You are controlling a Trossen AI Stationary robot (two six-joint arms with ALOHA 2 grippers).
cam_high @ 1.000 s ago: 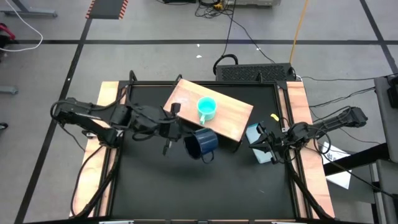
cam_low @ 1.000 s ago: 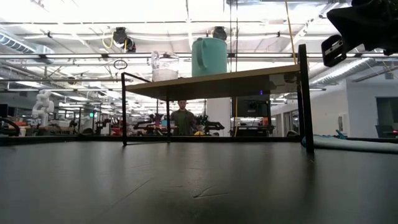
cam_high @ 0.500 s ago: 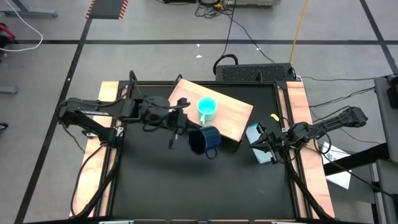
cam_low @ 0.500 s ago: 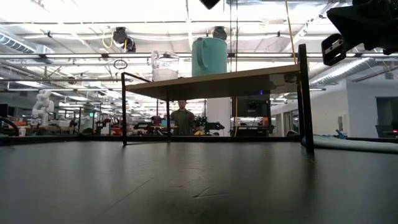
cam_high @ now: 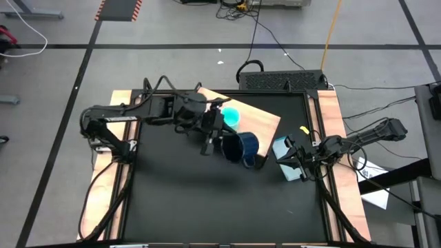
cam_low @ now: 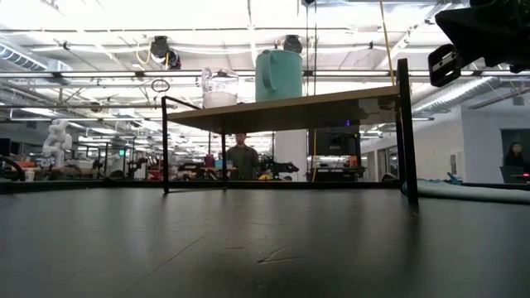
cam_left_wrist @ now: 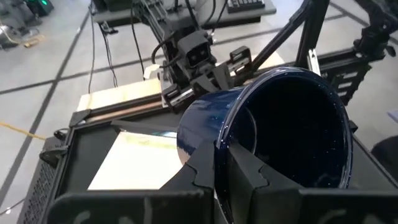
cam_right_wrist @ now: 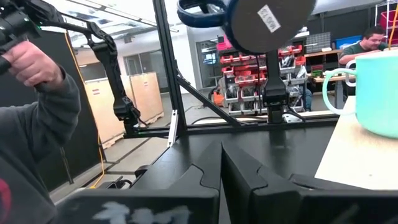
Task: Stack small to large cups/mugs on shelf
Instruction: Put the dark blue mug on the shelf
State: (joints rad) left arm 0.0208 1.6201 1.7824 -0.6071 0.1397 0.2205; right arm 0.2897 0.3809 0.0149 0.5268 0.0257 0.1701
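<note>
Left gripper (cam_high: 215, 134) is carrying the dark blue mug (cam_high: 241, 147) across toward the shelf (cam_high: 265, 127); a second ago the mug was hanging off the shelf's near edge, and now it is sitting higher and farther along, over the board's near corner. The arm is stretching out with it.

Fingers (cam_left_wrist: 239, 174) are pinching the mug's rim, one inside the mouth and one outside, with the mug lying tilted on its side, mouth facing back toward the wrist camera. Handle is pointing away from the fingers, toward the near side of the table.

Turquoise mug (cam_high: 231, 117) is standing on the shelf just beyond the fingers, partly hidden under the left wrist in the high view. Clear cup (cam_low: 219, 88) is standing beside it on the board, seen only from the low view.

Right gripper (cam_high: 298, 162) is waiting at the right side of the table, fingers pressed together and holding nothing, unmoved over the last second.

Judgement: the largest mug is now arriving over the shelf. It is still tilted, so it is needing to be righted before being set down.
</note>
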